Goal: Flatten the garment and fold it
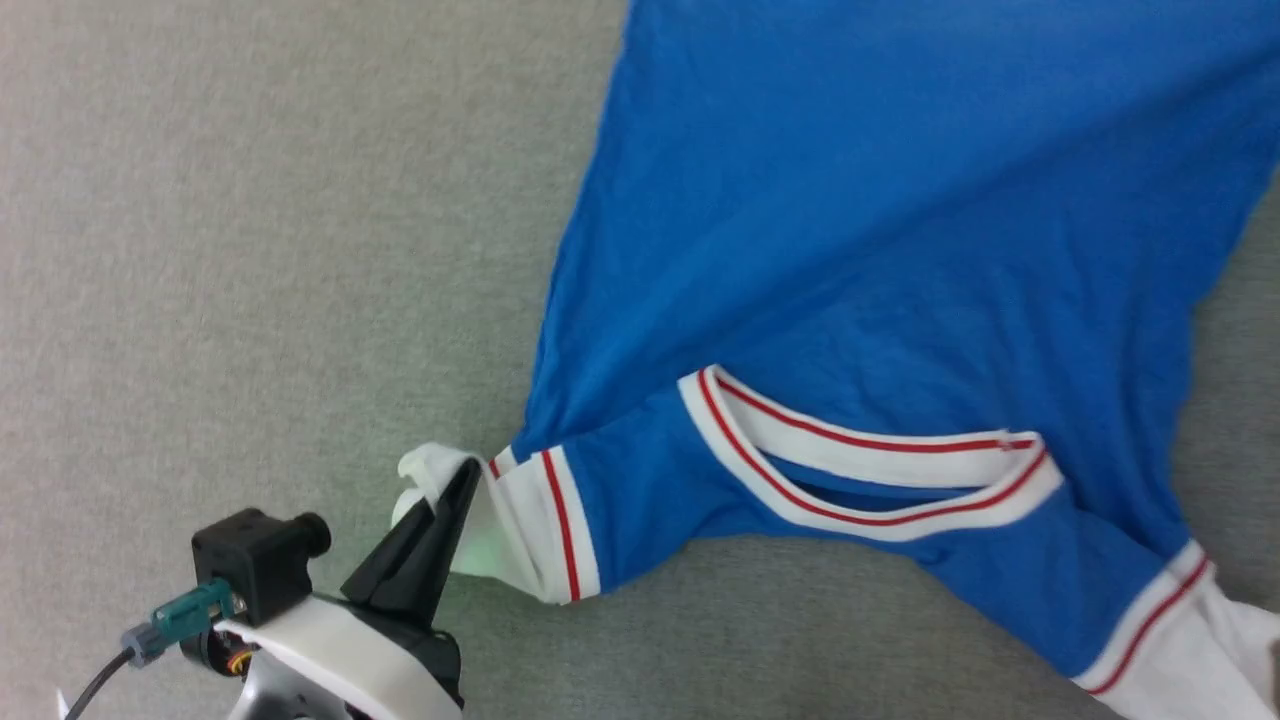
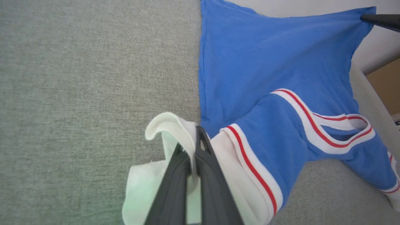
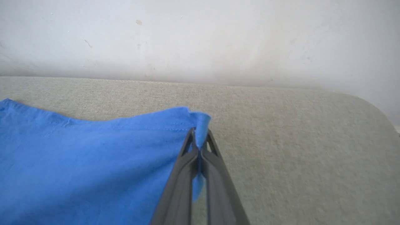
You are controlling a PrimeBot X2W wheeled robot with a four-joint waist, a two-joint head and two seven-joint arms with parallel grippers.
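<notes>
Left gripper (image 1: 462, 480): fingers pressed together on the white sleeve (image 1: 515, 530); arm angled low over the grey fabric surface (image 1: 250, 250), cloth curled over the tips.
Garment (image 1: 850, 250): blue jersey T-shirt, pulled taut between both grippers across the surface, striped collar (image 1: 870, 470) on the robot's side.
Right gripper (image 3: 199, 134): fingers clamped on the blue hem corner (image 3: 201, 120), held near the surface's far edge, below the white wall (image 3: 200, 37).
</notes>
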